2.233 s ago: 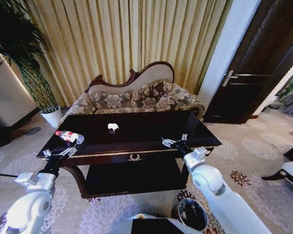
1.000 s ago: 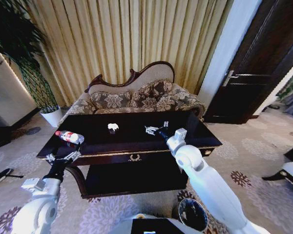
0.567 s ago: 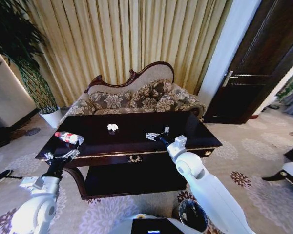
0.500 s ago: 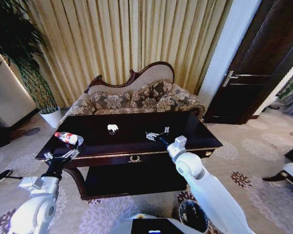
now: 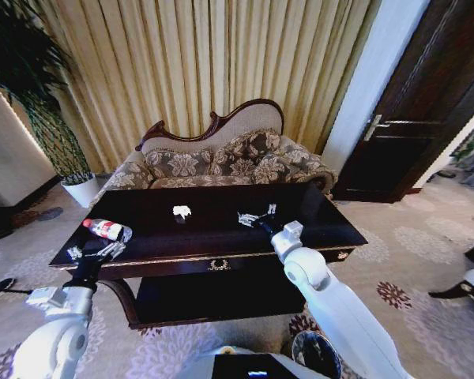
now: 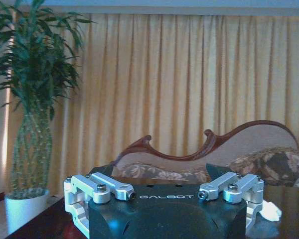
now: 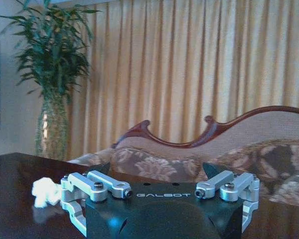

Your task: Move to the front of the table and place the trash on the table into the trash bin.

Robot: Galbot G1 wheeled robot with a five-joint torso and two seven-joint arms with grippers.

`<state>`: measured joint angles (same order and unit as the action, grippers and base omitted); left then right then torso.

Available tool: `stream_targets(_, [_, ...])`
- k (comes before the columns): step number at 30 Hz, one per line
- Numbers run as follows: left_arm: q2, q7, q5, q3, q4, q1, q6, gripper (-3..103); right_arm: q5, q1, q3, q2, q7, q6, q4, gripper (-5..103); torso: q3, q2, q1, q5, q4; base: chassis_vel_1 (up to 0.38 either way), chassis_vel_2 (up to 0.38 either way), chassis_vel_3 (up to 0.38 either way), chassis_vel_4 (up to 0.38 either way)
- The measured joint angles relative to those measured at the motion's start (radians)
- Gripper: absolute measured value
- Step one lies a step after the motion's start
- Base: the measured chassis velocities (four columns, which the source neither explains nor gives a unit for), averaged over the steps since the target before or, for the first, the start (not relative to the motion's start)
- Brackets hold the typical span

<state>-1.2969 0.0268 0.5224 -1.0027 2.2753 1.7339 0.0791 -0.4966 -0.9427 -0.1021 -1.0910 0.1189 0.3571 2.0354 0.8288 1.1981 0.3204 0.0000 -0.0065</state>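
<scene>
The dark glossy table (image 5: 320, 227) stands right before me. A clear plastic bottle with a red label (image 5: 104, 230) lies on its side near the table's left end. A white crumpled scrap (image 5: 182, 211) sits toward the back middle, also seen as the scrap (image 7: 46, 191) and the scrap (image 6: 270, 211). My right gripper (image 5: 255, 216) hovers open over the tabletop, to the right of the scrap and apart from it. My left gripper (image 5: 95, 253) is open at the front left edge, just short of the bottle. The dark round trash bin (image 5: 316, 354) stands on the floor by my right side.
A patterned sofa with a carved wooden back (image 5: 221, 162) stands close behind the table, before gold curtains. A tall potted plant (image 5: 43, 110) is at the far left and a dark door (image 5: 419, 110) at the right. Open carpet lies on both sides of the table.
My right gripper went from the table's front edge out over the tabletop toward the scrap, then held there. The left arm barely moved. The whole picture shifted a little as the camera moved.
</scene>
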Motion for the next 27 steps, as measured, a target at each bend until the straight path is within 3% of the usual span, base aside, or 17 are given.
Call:
stream_targets(7, [-0.057,0.004,-0.005,-0.088,0.006,0.044,-0.027,100,-0.103,0.175,0.154,-0.016,0.0,0.031,-0.133,100,0.0,0.0,0.0,-0.0001,0.0002,0.0,0.0,0.0,0.0])
stream_targets(19, [-0.108,0.011,0.016,-0.166,0.046,0.079,-0.042,100,-0.114,0.35,0.302,-0.054,0.0,-0.019,-0.276,100,0.0,0.0,0.0,-0.0001,-0.0003,0.0,0.0,0.0,0.0])
stream_targets(22, [-0.116,0.013,0.019,-0.175,0.052,0.084,-0.043,100,-0.133,0.385,0.329,-0.076,0.0,0.021,-0.283,100,0.0,0.0,0.0,-0.0001,-0.0001,0.0,0.0,0.0,0.0])
stream_targets(23, [-0.123,0.013,0.019,-0.18,0.057,0.087,-0.044,100,-0.166,0.412,0.349,-0.099,0.0,0.084,-0.289,100,0.0,0.0,0.0,-0.0001,0.0001,0.0,0.0,0.0,0.0])
stream_targets(24, [-0.123,0.013,0.019,-0.18,0.057,0.087,-0.044,100,-0.166,0.412,0.349,-0.099,0.0,0.084,-0.289,100,0.0,0.0,0.0,-0.0001,0.0001,0.0,0.0,0.0,0.0])
stream_targets(27, [-0.131,0.014,0.018,-0.182,0.06,0.09,-0.042,100,-0.191,0.445,0.373,-0.127,0.0,0.171,-0.294,100,0.0,0.0,0.0,-0.0002,0.0,0.0,0.0,0.0,0.0])
